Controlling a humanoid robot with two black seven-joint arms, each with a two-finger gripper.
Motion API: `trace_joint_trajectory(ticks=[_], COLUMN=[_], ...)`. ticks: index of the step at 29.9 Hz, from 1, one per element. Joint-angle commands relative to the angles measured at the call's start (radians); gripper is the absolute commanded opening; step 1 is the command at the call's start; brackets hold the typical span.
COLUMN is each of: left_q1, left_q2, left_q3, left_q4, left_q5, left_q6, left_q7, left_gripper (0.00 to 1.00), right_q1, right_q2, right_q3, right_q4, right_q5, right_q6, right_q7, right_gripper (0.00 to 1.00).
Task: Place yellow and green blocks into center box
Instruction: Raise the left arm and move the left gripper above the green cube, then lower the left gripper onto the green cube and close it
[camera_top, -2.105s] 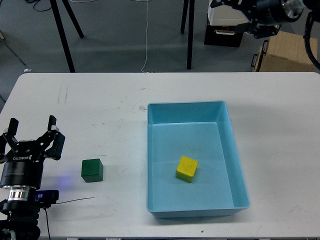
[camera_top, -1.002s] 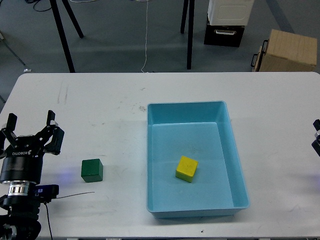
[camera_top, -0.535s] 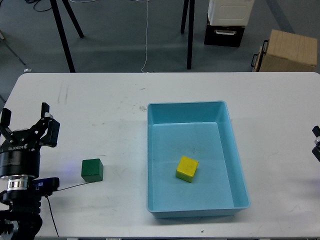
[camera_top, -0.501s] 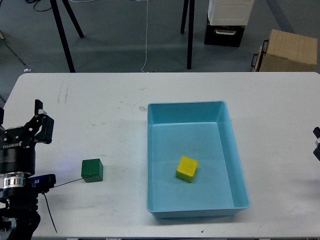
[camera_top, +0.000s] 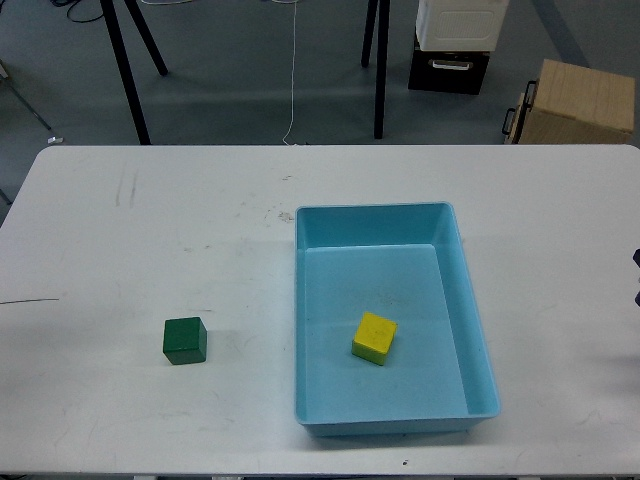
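white table (camera_top: 150, 220): yellow block (camera_top: 374, 337) inside blue tray (camera_top: 480, 345), green block (camera_top: 185, 340) left, outside.

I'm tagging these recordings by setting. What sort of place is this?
Probably a lab or workshop: a plain white table on a grey floor, black stand legs behind it, and a white-and-black crate beside a cardboard box.

Right arm: only a dark sliver (camera_top: 637, 258) shows at the right edge, gripper unreadable.
Tan cardboard box (camera_top: 580, 100): partly hidden by the table's back edge.
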Motion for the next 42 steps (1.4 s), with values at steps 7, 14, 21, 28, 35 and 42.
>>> trace_joint_trajectory(ticks=[7, 14, 21, 28, 35, 42], left_q1=[-0.547, -1.269, -1.764, -1.956, -1.939, -1.818], left_q2=[0.37, 0.259, -0.002, -0.194, -0.234, -0.251], left_q3=[0.517, 1.284, 1.883, 2.276, 2.411, 2.42], left_q4=[0.038, 0.173, 0.169, 0.049, 0.046, 0.132], left_q5=[0.265, 0.314, 0.611, 0.868, 0.975, 0.977], left_q6=[0.0, 0.0, 0.0, 0.0, 0.0, 0.0], left_q7=[-0.001, 0.009, 0.019, 0.022, 0.083, 0.091], left_gripper=[1.0, 1.0, 1.0, 1.0, 1.0, 1.0], right_q1=[-0.013, -0.041, -0.053, -0.053, -0.053, -0.053], right_q2=[0.052, 0.105, 0.113, 0.113, 0.113, 0.114], right_q3=[0.002, -0.019, -0.015, -0.006, -0.007, -0.007], right_q4=[0.004, 0.018, 0.024, 0.021, 0.015, 0.012], right_q5=[-0.005, -0.031, -0.032, -0.032, -0.032, -0.032], right_q6=[0.0, 0.0, 0.0, 0.0, 0.0, 0.0], right_q7=[0.0, 0.0, 0.0, 0.0, 0.0, 0.0], right_gripper=[1.0, 1.0, 1.0, 1.0, 1.0, 1.0])
